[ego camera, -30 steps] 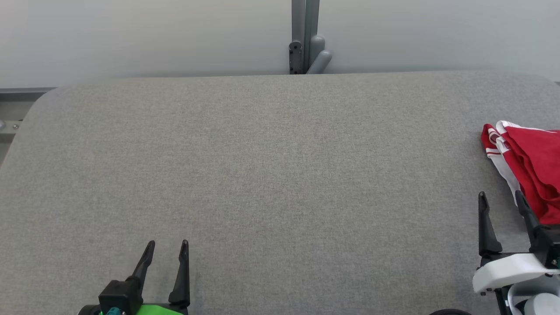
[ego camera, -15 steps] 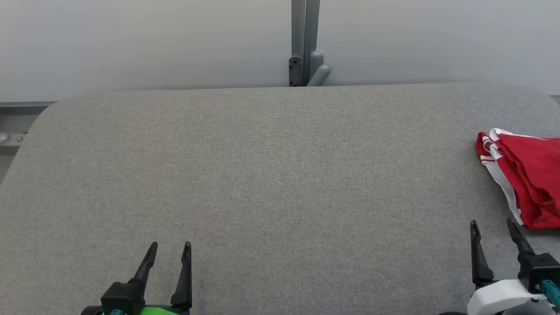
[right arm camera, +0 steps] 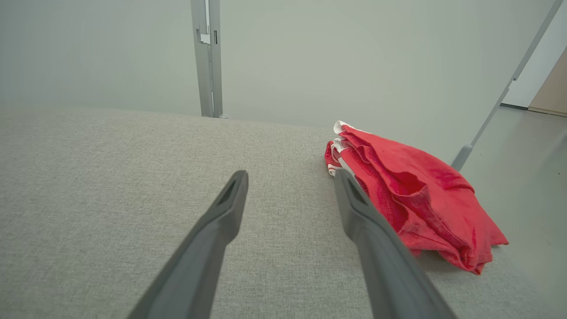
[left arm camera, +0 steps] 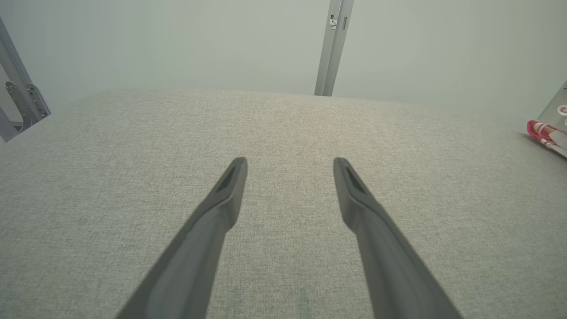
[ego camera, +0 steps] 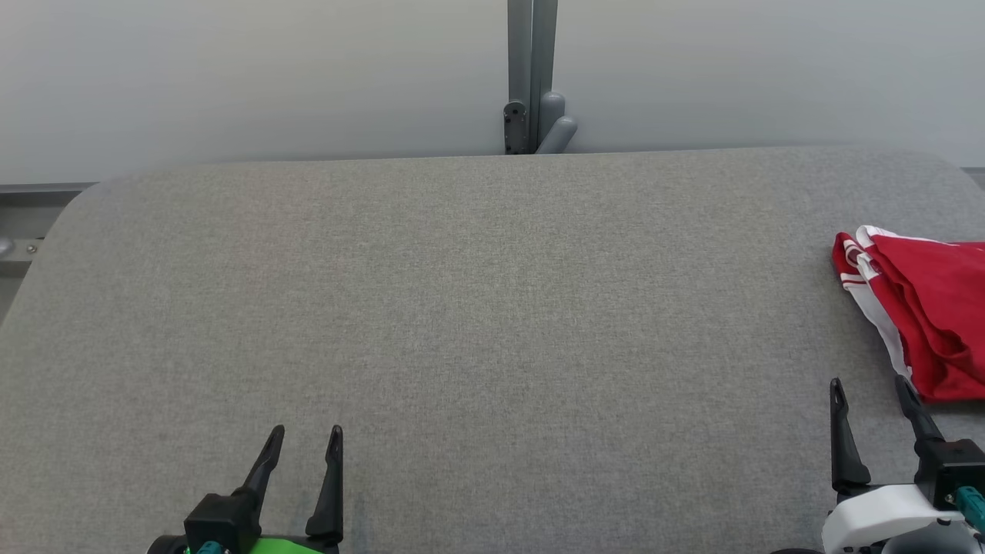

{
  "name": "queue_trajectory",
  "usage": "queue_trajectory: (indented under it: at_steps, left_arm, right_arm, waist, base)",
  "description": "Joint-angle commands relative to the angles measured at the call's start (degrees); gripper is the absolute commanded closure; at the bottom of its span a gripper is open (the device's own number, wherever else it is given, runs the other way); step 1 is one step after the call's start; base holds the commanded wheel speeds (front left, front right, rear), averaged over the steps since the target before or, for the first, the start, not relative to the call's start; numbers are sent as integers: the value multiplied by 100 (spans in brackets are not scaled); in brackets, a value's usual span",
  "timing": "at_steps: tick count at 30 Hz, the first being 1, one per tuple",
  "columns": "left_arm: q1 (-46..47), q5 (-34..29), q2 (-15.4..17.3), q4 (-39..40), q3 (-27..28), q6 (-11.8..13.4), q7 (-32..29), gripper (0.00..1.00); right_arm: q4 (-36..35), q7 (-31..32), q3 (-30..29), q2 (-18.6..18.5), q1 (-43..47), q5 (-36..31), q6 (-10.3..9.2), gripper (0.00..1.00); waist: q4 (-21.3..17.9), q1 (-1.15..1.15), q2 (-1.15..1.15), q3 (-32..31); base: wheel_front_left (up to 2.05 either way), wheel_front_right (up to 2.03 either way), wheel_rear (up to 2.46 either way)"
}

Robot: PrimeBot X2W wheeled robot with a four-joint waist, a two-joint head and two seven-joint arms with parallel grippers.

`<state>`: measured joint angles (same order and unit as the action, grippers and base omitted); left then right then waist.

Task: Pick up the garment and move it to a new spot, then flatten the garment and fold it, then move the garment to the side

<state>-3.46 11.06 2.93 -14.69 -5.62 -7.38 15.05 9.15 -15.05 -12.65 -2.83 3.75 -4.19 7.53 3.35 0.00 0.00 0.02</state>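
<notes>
A red garment (ego camera: 927,308) with white trim lies folded in a heap at the right edge of the grey table (ego camera: 477,308). In the right wrist view the garment (right arm camera: 412,195) sits just beyond and right of my right fingers. My right gripper (ego camera: 869,392) stands open at the lower right, just short of the cloth, with nothing between its fingers. At the lower left my left gripper (ego camera: 305,438) is open and empty over bare table. The left wrist view shows the left gripper (left arm camera: 290,161) open, with a sliver of the garment (left arm camera: 545,132) at the far right.
A grey upright post (ego camera: 531,77) with a bracket stands behind the table's far edge against a pale wall. The table's right edge runs just past the garment, with floor (right arm camera: 522,177) beyond it. A metal frame piece (left arm camera: 20,102) stands off the left side.
The camera tilted, shifting the whole picture down a little. My right gripper drew back toward me from beside the garment; the garment lies as before. The left gripper has barely moved.
</notes>
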Motion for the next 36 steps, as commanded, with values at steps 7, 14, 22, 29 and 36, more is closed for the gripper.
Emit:
queue_trajectory:
  at_steps: [7,14,22,29,36]
  left_arm:
    - [-1,0,0,-14,-10,-2,0,0]
    - [9,5,0,-5,-24,12,1,0]
    - [-104,20,-10,-280,-26,0,-39,100]
    - [-14,726,11,-245,47,1,-190,100]
    - [105,1484,36,-236,132,-1,-360,100]
  right_arm:
    - [1,0,-2,1,-35,37,1,0]
    - [-1,-1,-7,-2,-47,42,0,0]
    - [322,44,10,101,72,62,1,100]
    - [416,297,-25,90,-97,837,1,100]
    - [383,444,82,78,-160,1728,0,100]
  waist:
    - [51,0,0,-27]
    - [33,0,0,-22]
    - [25,0,0,-19]
    - [8,0,0,-18]
    - [-12,0,0,-16]
  base:
    - [0,0,0]
    - [0,0,0]
    - [0,0,0]
    - [0,0,0]
    - [0,0,0]
